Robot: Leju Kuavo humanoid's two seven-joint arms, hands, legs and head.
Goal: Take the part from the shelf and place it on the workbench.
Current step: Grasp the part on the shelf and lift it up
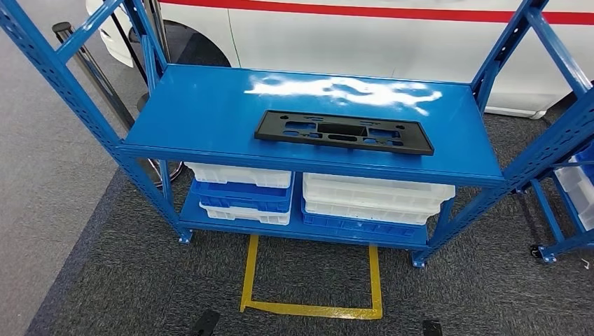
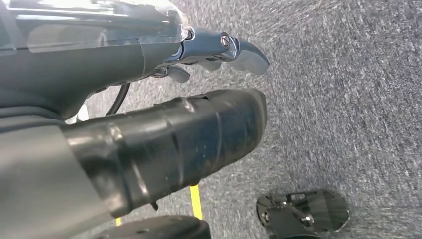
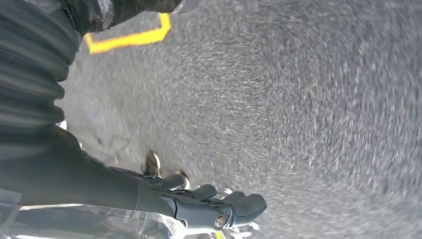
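On the upper deck of a blue steel shelf [image 1: 210,112], a flat black part [image 1: 343,131] with several cut-outs is seen lying untouched, slightly right of centre and near the front edge. White and blue bins [image 1: 242,192] are stacked on the lower deck, and a yellow tape outline [image 1: 312,308] is marked on the grey carpet [image 1: 140,280] in front. A white vehicle with a red stripe [image 1: 392,35] is parked behind.

The task is judged to be at its very start: nothing has been lifted, and the reach, the grasp, the carry and the placing are all left to do. The left hand [image 2: 199,59] is shown hanging above the carpet with nothing in it, its fingers loosely apart; the right hand [image 3: 209,206] is likewise unloaded, fingers lightly curved and separated (both wrist pictures are blurred, so finer detail cannot be read).

No bench can be identified in the pictures. The shelf uprights are cut off by the frame, and a second blue rack [image 1: 571,175] is partly visible at the right edge.
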